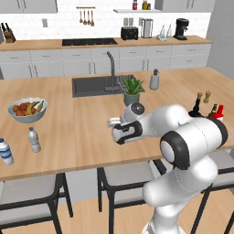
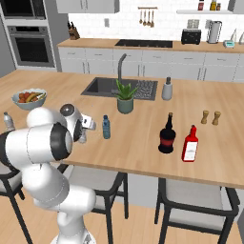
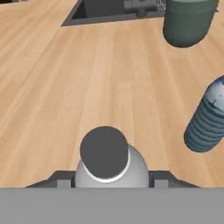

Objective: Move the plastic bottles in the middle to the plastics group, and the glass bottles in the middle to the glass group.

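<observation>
Far left on the counter stand the plastics group, a stout bottle and a slim bottle, with a fruit bowl behind them. Mid-counter, the claw comes from above and is closed around the clear bottle, one finger on each flank below the cap, a grip that should keep it upright on the way left. Whether it is off the wood I cannot tell. Just beside it the blue bottle awaits its turn, close enough to be knocked. The plant stands behind. The path leftward looks free. To the right the black bottle stands near the red bottle, brown bottle and shakers.
</observation>
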{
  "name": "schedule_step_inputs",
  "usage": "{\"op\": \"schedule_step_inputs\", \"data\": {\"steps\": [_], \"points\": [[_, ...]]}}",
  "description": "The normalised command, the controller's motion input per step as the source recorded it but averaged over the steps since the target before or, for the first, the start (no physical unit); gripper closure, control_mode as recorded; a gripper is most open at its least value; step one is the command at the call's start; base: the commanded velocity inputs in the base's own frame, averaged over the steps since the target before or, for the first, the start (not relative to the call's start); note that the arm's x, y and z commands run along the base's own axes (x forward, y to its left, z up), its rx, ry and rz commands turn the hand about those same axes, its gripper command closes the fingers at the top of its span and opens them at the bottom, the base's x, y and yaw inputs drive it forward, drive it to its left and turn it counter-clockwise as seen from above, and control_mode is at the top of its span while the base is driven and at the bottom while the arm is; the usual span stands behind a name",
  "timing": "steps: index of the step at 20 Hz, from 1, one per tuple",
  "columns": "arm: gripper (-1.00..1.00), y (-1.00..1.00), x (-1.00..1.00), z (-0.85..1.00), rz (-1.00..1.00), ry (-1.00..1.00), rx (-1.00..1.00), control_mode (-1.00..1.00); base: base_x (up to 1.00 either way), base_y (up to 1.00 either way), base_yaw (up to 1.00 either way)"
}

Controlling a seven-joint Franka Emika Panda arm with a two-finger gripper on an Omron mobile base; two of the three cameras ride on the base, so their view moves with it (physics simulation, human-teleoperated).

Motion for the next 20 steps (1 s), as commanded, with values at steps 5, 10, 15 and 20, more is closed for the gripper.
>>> {"op": "schedule_step_inputs", "data": {"steps": [5,10,15,20], "points": [[1.00,0.82,-0.14,0.25,0.25,-0.01,0.00,-1.00,0.00,0.00,0.00],[1.00,1.00,-0.01,0.25,0.23,0.00,-0.02,-1.00,0.00,0.00,0.00],[1.00,1.00,0.00,-0.04,0.15,0.00,-0.03,-1.00,0.00,0.00,0.00],[1.00,0.96,0.00,-0.08,0.11,-0.01,0.00,-1.00,0.00,0.00,0.00]]}}
